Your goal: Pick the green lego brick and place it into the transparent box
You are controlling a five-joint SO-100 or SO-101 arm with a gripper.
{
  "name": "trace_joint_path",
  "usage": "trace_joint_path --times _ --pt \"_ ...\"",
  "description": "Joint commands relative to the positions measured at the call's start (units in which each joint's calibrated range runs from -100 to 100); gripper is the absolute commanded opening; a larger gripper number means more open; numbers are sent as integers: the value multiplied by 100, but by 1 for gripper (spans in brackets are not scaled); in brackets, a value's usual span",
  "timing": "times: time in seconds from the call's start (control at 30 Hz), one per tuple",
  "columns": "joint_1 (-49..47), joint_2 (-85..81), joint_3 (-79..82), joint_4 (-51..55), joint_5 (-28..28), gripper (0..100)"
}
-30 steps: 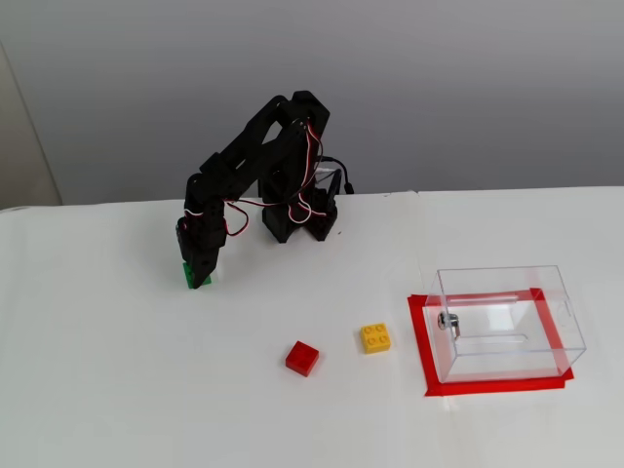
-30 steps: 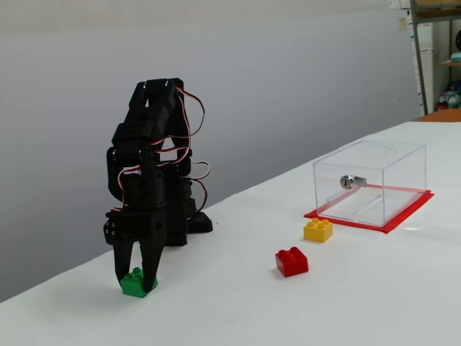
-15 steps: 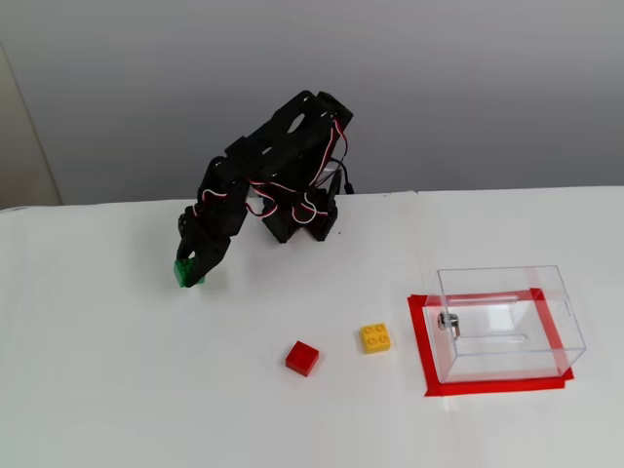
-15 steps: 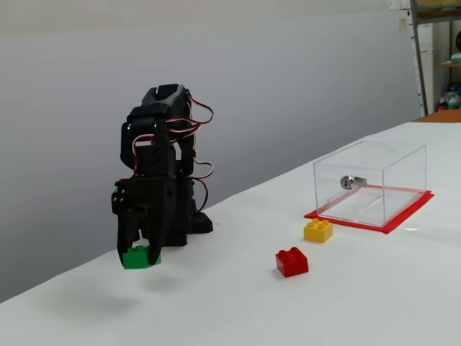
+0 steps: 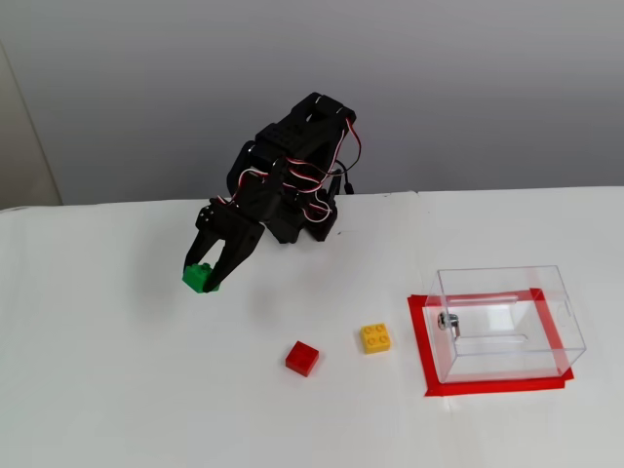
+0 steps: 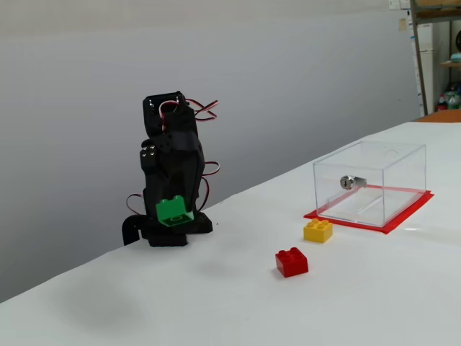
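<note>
The green lego brick (image 5: pixel 199 279) is pinched between the fingers of my black gripper (image 5: pixel 203 276), which is shut on it at the left of the table. In a fixed view the brick (image 6: pixel 174 211) hangs above the white table, in front of the arm's base, held by the gripper (image 6: pixel 175 207). The transparent box (image 5: pixel 499 281) stands empty at the right on a red taped patch (image 5: pixel 421 341), well apart from the gripper. It also shows in the other fixed view (image 6: pixel 371 160), with a small metal fitting on its side.
A red brick (image 5: pixel 302 358) and a yellow brick (image 5: pixel 376 337) lie on the table between the gripper and the box; both show in the other fixed view, red (image 6: pixel 292 262) and yellow (image 6: pixel 318 230). The arm's base stands at the table's back edge.
</note>
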Motion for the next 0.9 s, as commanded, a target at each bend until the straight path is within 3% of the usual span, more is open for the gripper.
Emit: trace_joint_path --times 0.0,0.63,0.87 --pt "-483 -258 -467 9 19 10" --pt "-3455 -1216 -675 -522 14 10" --pt "-5318 -1199 -901 -487 19 10"
